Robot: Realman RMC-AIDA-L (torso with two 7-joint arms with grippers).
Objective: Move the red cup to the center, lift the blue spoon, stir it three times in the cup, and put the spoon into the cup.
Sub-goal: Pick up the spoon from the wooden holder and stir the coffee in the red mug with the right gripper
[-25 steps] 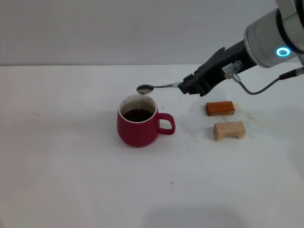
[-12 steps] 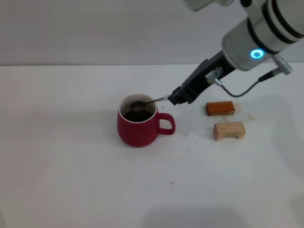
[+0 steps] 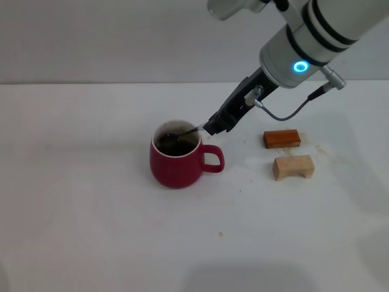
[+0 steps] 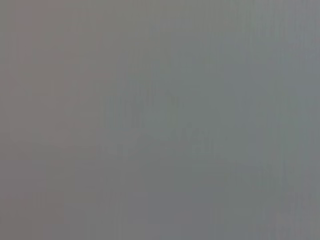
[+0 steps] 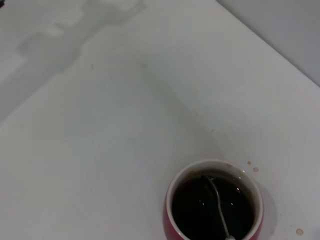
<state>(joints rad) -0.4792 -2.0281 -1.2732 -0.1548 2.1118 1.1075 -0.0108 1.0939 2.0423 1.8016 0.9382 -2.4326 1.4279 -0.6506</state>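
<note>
Metal blue spoon (image 3: 182,132) is light and slick in the red cup (image 3: 176,163); keep your right end effector (image 3: 214,126) clamped on its handle.

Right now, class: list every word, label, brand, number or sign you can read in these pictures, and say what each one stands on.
No readable text anywhere.
The red cup, the blue spoon and the two wooden blocks carry no print.
The right arm shows only a glowing blue ring, which is no letter or number.
The left wrist view is blank grey.
</note>
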